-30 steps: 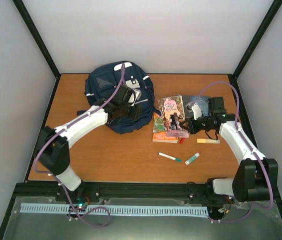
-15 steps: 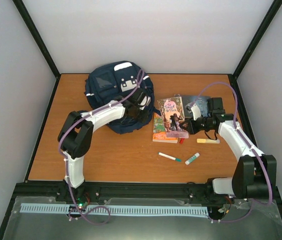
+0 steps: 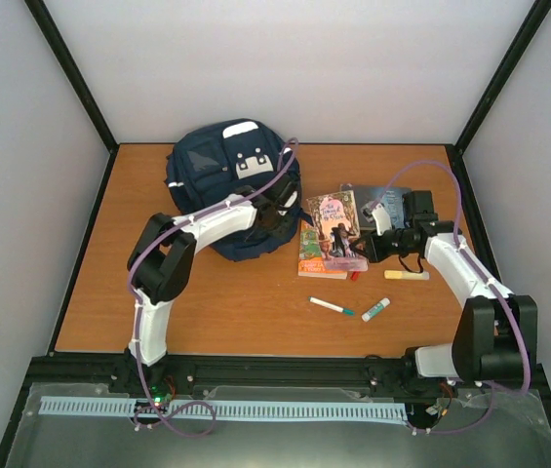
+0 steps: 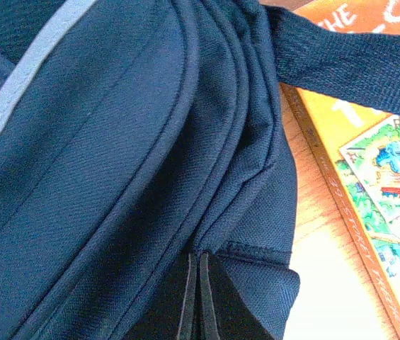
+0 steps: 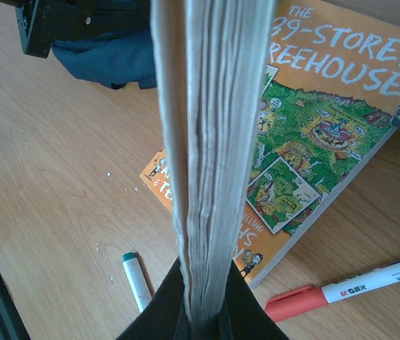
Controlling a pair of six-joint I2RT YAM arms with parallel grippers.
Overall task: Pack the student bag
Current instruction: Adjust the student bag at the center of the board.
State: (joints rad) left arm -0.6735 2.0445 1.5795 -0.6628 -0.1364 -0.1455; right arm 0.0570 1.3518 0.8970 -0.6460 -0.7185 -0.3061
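The student bag (image 3: 218,180), navy with white stripes, lies at the back of the table. My left gripper (image 3: 273,220) is at its right lower edge. In the left wrist view the bag (image 4: 115,163) fills most of the frame, and my left gripper (image 4: 200,256) is shut with its tips against the bag's seam. I cannot tell if anything is pinched between them. My right gripper (image 3: 373,240) is shut on a pink-covered book (image 3: 336,225), held tilted above an orange book (image 3: 312,259). In the right wrist view my right gripper (image 5: 207,312) clamps the book's page edge (image 5: 214,142).
The orange Treehouse book (image 5: 327,134) lies flat beside the bag, one dark strap (image 4: 355,64) across its corner. A green-capped marker (image 3: 332,306), a second pen (image 3: 375,310), a red marker (image 5: 306,301) and a yellow highlighter (image 3: 407,275) lie nearby. A grey book (image 3: 392,196) sits behind the right gripper.
My left gripper has come down at the bag's right lower edge, and the arm's elbow has swung in. The right gripper and its book have barely moved.
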